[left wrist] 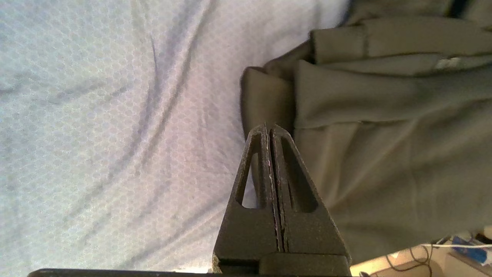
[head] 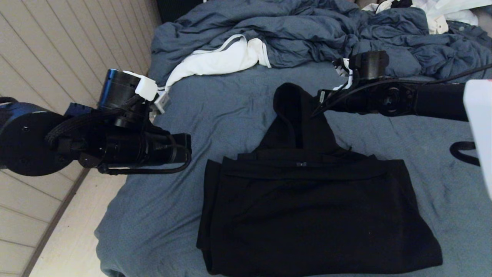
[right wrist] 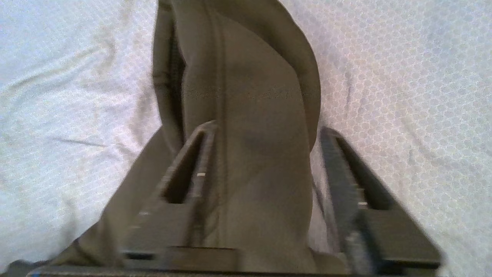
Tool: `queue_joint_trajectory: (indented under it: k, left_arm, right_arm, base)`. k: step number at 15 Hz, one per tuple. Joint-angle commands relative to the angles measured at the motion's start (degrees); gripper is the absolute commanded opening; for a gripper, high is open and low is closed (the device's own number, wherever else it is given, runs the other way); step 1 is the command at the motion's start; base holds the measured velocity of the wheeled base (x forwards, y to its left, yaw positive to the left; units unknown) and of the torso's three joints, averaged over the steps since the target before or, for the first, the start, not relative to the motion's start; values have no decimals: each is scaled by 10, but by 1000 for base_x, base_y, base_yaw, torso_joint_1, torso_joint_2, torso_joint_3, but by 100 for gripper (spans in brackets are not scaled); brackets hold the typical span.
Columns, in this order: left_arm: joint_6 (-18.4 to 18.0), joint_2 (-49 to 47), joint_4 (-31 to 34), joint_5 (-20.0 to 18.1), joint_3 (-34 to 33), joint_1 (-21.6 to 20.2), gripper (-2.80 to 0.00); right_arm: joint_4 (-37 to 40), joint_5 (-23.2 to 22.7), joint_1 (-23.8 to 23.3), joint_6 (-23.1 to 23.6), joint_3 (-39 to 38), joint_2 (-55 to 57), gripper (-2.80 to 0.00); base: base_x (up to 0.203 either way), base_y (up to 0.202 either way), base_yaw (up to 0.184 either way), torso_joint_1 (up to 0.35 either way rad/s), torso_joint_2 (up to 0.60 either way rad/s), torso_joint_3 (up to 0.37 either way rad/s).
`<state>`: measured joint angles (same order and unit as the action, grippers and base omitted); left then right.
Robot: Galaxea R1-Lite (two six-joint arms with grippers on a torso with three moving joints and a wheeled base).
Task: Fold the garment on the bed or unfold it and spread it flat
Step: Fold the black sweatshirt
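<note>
Black hoodie (head: 315, 207) lying on the bed (head: 215, 104), its body folded into a broad rectangle with both sleeves tucked in and the hood (head: 294, 115) extending flat from the far edge. The right end effector (head: 321, 105) hovers just above the hood's right side; in the right wrist view its 2 fingers (right wrist: 192, 169) are spread wide, straddling the hood fabric (right wrist: 246, 115) without pinching it. The left end effector (left wrist: 271, 132) is held off the garment's left side, beside the folded shoulder corner (left wrist: 269, 92); its 2 fingers (left wrist: 253, 161) are pressed together with nothing between them, their tips poised over the border between hoodie and sheet. Beyond both end effectors, at the far side of the bed, lies a rumpled blue-grey duvet (head: 307, 34), with a white cloth with grey trim (head: 223, 57) spilling from its near edge. Pale plank wall panelling runs past the left arm.
</note>
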<state>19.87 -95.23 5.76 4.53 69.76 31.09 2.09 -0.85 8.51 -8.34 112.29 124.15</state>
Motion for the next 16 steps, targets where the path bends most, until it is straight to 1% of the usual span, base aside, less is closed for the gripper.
queue_joint_trajectory:
  k: [1, 4, 8, 9, 10, 16]
  left_arm:
    - [2, 21, 0, 1, -5, -1, -280]
    - [3, 22, 0, 4, -8, -1, -280]
    - [3, 28, -3, 5, -22, -1, -280]
    - [3, 29, -6, 4, -24, -1, -280]
    - [2, 29, -7, 5, -26, -1, -280]
    - [2, 26, -7, 5, -28, 2, -280]
  right_arm:
    - [-23, 1, -1, -1, 0, 21, 0]
    - [-51, -2, 0, -1, 0, 46, 0]
    - [-58, -3, -1, -4, 1, 58, 0]
    - [-55, -3, 0, -5, 0, 58, -235]
    - [-53, -2, 1, -6, 0, 58, -280]
    - [-57, -2, 0, -8, 0, 54, -280]
  base:
    - [0, 0, 0, 0, 0, 0]
    - [0, 0, 0, 0, 0, 0]
    - [0, 0, 0, 0, 0, 0]
    - [0, 0, 0, 0, 0, 0]
    - [0, 0, 0, 0, 0, 0]
    - [0, 0, 0, 0, 0, 0]
